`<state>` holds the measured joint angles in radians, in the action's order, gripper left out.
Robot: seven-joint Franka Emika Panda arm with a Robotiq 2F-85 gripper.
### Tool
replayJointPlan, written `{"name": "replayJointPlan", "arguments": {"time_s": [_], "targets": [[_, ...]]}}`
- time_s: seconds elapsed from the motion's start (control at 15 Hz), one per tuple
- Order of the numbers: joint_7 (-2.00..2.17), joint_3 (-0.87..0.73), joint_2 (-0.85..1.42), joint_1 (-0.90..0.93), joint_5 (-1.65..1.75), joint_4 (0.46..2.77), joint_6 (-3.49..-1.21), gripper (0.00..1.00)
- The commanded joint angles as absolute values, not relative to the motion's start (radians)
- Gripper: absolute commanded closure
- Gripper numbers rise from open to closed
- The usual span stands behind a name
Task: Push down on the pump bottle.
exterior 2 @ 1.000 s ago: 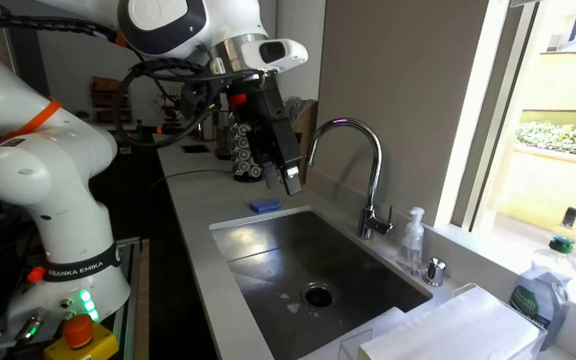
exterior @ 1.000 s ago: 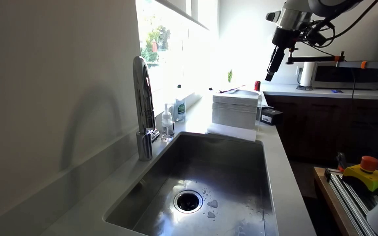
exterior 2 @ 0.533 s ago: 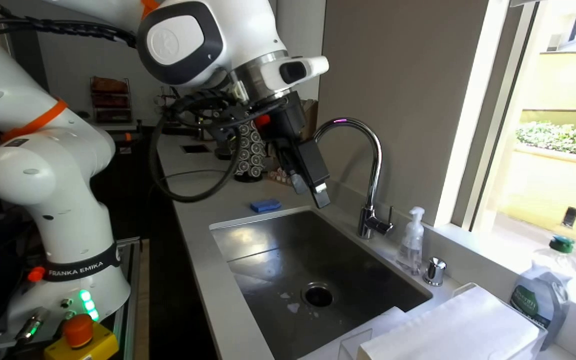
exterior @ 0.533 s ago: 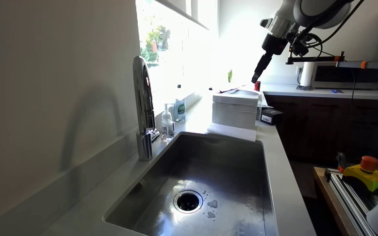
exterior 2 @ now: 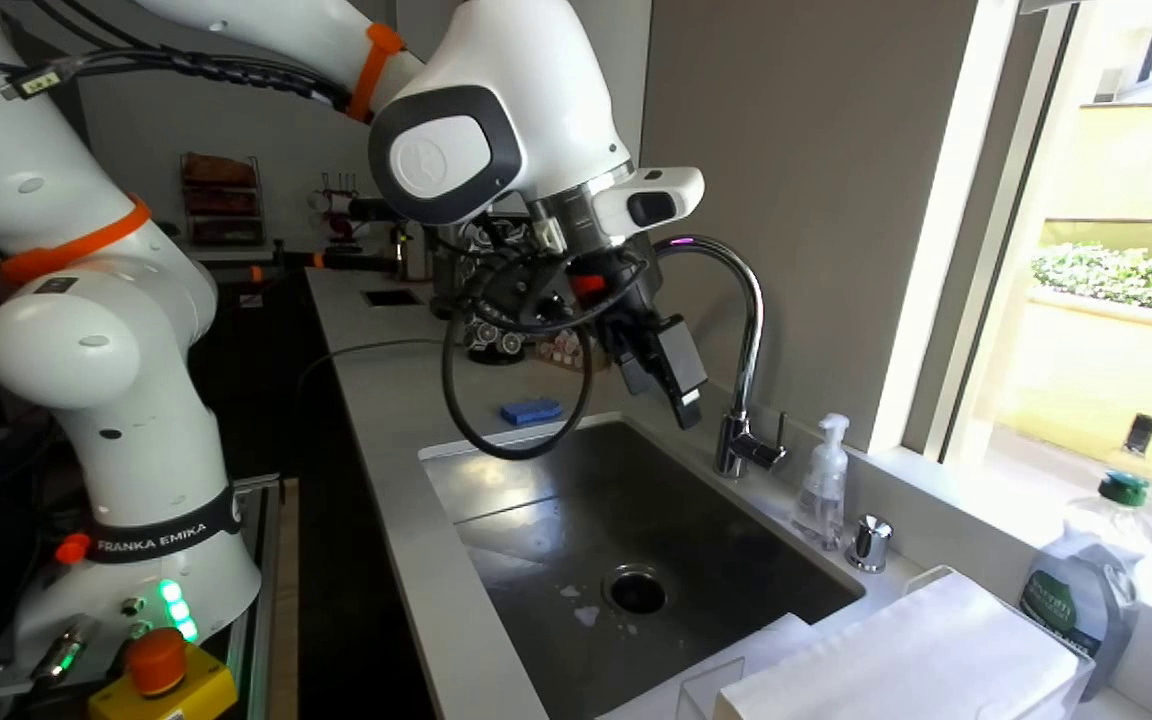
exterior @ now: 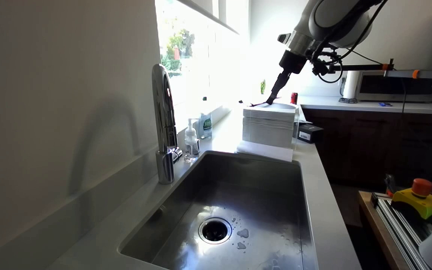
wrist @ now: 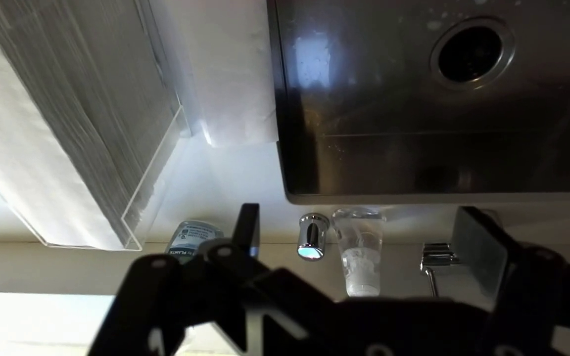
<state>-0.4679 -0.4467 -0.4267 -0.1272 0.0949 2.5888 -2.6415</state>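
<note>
The pump bottle is a small clear bottle with a white pump head. It stands upright on the counter between the sink and the wall, beside the faucet, and also shows in an exterior view. In the wrist view the bottle appears between the two spread fingers, its pump head hidden behind the dark gripper body. My gripper is open and empty. In an exterior view the gripper hangs tilted, higher than the bottle and apart from it. It also shows in an exterior view above the paper stack.
The tall chrome faucet stands beside the bottle, and a chrome cap is on its other side. A dish soap bottle and a paper towel stack in a clear holder stand nearby. The sink lies in front.
The arm has moved steadily toward the window side and lower, with the gripper closer to the faucet and pump bottle. The bottle and other objects have not moved.
</note>
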Motion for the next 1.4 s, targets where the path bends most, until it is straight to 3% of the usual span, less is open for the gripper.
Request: {"name": "replayJointPlan", "arguments": {"time_s": [0.0,0.4,0.73,1.33], "targets": [[-0.522,-0.454,-0.329,-0.106,0.043,2.532,-2.657,0.00],[-0.488,-0.424,-0.338,-0.142,0.060,2.537,-2.645,0.00],[-0.452,-0.424,-0.158,-0.111,-0.039,2.442,-2.716,0.00],[-0.574,-0.366,0.149,-0.077,-0.301,2.115,-2.651,0.00]]}}
